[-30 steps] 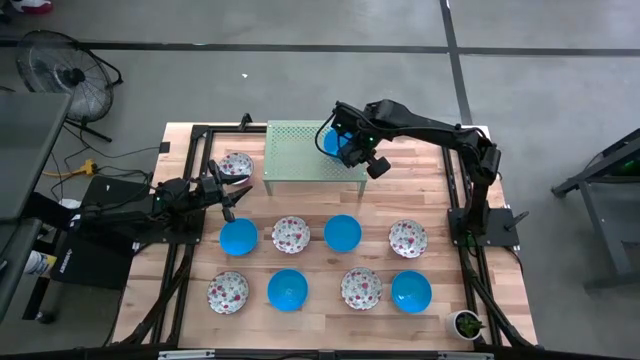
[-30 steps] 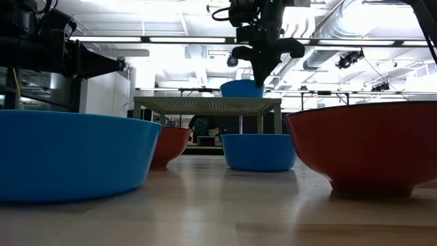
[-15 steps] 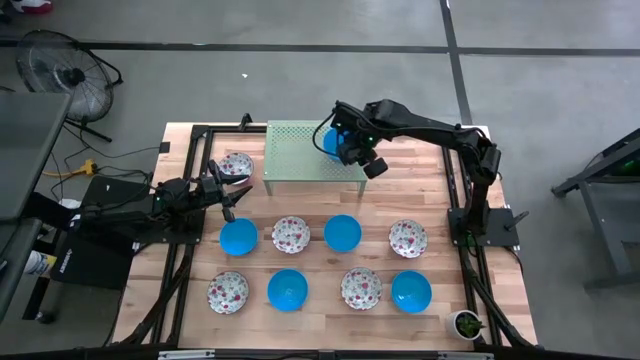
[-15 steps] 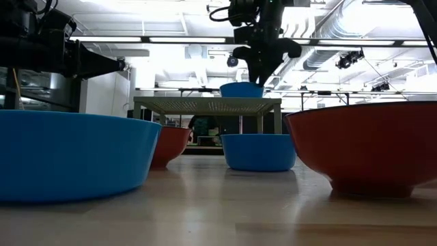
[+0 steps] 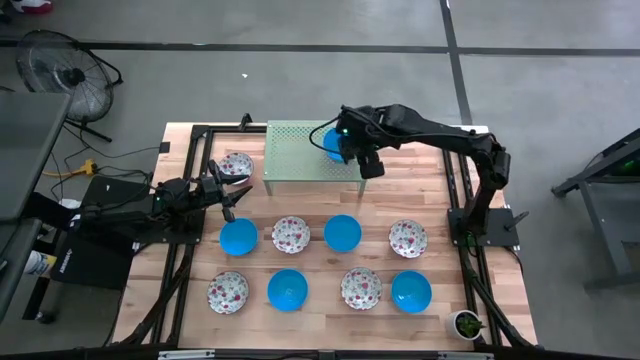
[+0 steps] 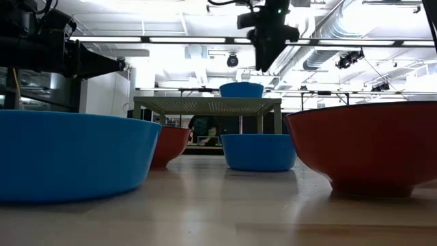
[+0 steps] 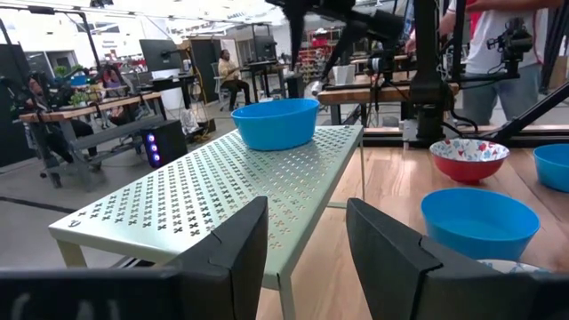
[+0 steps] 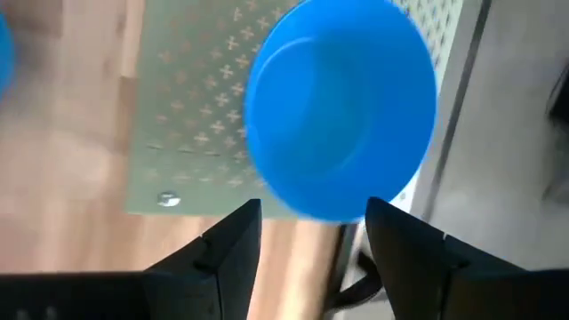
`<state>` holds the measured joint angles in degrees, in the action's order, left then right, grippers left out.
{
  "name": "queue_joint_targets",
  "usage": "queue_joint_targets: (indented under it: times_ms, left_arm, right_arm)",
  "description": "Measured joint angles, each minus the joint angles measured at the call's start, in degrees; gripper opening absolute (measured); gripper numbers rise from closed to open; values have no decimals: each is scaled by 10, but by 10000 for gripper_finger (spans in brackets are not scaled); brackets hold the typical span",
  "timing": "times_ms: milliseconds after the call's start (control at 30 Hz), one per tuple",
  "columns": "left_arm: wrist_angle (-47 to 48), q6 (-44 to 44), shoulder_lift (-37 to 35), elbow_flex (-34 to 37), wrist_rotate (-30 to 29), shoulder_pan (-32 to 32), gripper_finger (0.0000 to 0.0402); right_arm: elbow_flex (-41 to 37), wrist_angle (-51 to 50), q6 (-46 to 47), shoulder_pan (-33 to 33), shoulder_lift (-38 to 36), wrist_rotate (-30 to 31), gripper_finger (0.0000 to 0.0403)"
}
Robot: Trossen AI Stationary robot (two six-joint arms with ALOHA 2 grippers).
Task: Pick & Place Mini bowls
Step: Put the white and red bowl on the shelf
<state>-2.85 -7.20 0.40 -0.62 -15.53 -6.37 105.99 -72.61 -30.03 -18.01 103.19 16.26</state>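
Observation:
A solid blue mini bowl point(image 8: 342, 116) stands on its base on the pale green perforated rack point(image 5: 300, 152), near the rack's right end point(image 5: 330, 143). My right gripper point(image 8: 311, 236) hangs open above that bowl, clear of it, which the low view point(image 6: 270, 58) also shows. My left gripper point(image 7: 307, 240) waits open at the table's left point(image 5: 222, 195), pointing at the rack with nothing between its fingers. Several more mini bowls, blue and floral, sit on the table in two rows.
A floral bowl point(image 5: 236, 166) sits left of the rack. In the nearer rows stand blue bowls point(image 5: 238, 237) point(image 5: 342, 232) point(image 5: 288, 289) and floral ones point(image 5: 290, 235) point(image 5: 407, 238) point(image 5: 228, 293). The rack's left part is bare. A small plant pot point(image 5: 466, 323) stands at the near right corner.
My right gripper has opened and let go of the blue bowl, which now rests level on the rack. The gripper has then risen clear of the bowl and shifted slightly toward the table's right edge.

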Motion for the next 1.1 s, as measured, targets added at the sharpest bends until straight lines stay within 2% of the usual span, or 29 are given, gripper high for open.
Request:
queue_joint_targets:
  times_ms: [100, 267, 467, 567, 800, 1100]
  left_arm:
    - [0, 0, 0, 0, 0, 0, 149]
    - [0, 0, 0, 0, 0, 0, 149]
    - [0, 0, 0, 0, 0, 0, 149]
    - [0, 0, 0, 0, 0, 0, 149]
    - [0, 0, 0, 0, 0, 0, 149]
    - [0, 0, 0, 0, 0, 0, 149]
  right_arm:
    - [0, -49, 103, 6, -7, -22, 185]
    - [0, -133, 264, 4, -13, -119, 185]
    - [-8, -171, 365, 10, -34, -165, 183]
    - [-64, -153, 371, 22, -72, -174, 181]
    - [-262, -94, 406, 64, -184, -197, 182]
    - [-438, -29, 579, 116, -279, -264, 172]
